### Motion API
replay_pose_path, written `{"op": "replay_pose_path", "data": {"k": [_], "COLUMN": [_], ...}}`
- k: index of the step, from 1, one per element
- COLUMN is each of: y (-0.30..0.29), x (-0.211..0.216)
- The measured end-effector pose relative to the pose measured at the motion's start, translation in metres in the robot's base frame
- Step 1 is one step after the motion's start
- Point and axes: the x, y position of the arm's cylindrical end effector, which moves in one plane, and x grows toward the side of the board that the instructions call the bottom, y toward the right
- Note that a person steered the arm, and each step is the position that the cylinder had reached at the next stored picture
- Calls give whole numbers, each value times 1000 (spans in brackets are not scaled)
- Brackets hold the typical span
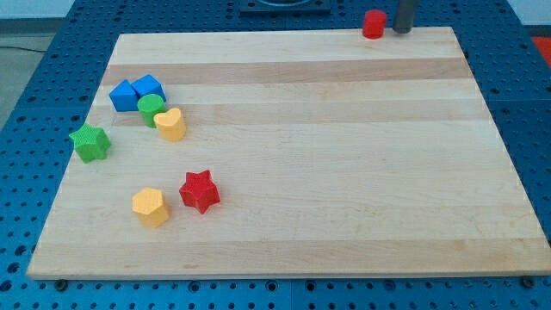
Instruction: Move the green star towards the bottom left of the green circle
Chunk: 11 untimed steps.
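The green star (89, 142) lies near the board's left edge, below and left of the green circle (150, 108). The green circle sits in a tight cluster, touching the yellow heart (170, 125) at its lower right and two blue blocks (136, 92) above it. My tip (402, 29) is at the view's top right, at the board's far edge, just right of a red block (373, 24). It is far from the green star and the green circle.
A red star (200, 191) and a yellow hexagon (151, 207) lie side by side in the lower left part of the wooden board (344, 172). A blue perforated table surrounds the board.
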Motion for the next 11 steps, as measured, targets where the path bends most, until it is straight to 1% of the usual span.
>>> {"op": "replay_pose_path", "data": {"k": [1,2,3,4,5,6,7,8,9,10,11], "y": [-101,-164,-226,-304,-413,-504,-504,-501,-505,-498,-495], "x": [13,73,110,131,61,85,105,226,237,272,279]}}
